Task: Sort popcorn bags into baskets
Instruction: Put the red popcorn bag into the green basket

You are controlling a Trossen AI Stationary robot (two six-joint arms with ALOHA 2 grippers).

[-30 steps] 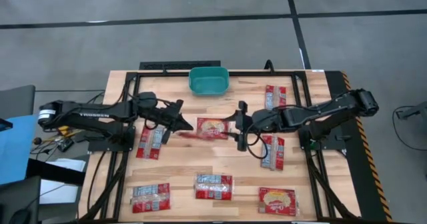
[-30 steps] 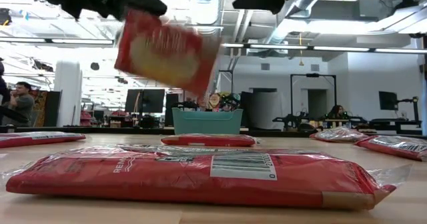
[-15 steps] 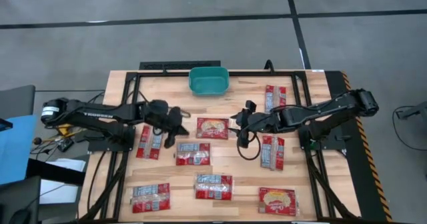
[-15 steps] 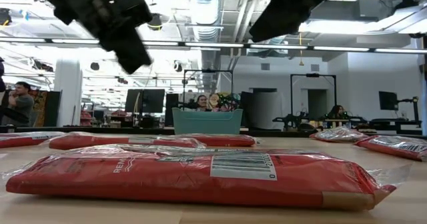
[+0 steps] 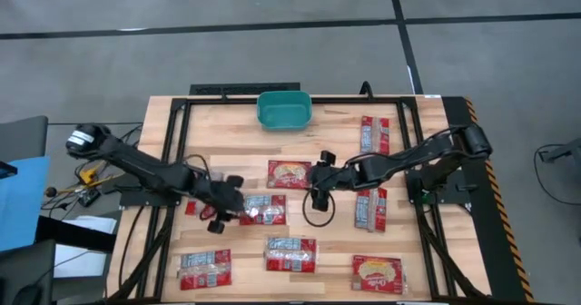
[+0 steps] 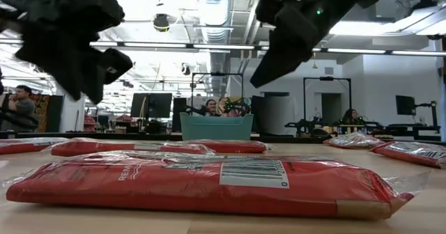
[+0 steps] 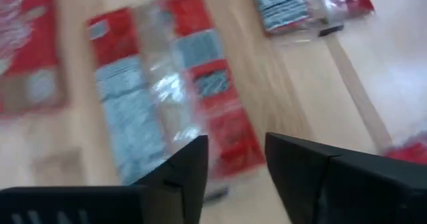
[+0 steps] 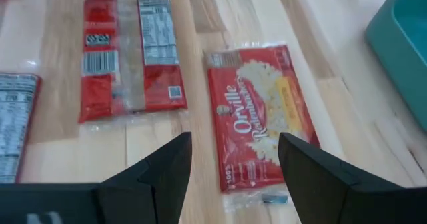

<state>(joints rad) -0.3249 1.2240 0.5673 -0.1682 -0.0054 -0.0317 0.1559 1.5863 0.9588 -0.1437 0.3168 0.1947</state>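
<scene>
Near the desk centre | right gripper (image 5: pixel 315 176) open, empty, nearest the yellow-label popcorn bag (image 5: pixel 289 173) just beside it | bag's long axis across the desk | left gripper (image 5: pixel 227 216) parted, empty, over another packet (image 5: pixel 263 210) | basket (image 5: pixel 284 110) at far edge.

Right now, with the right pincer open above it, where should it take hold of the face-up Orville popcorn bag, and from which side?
The face-up popcorn bag lies flat on the table, so probably from straight above. The right pincer could close across one short crimped end, where thin film may lift more easily than the filled middle. The neighbouring bag lies apart.
</scene>
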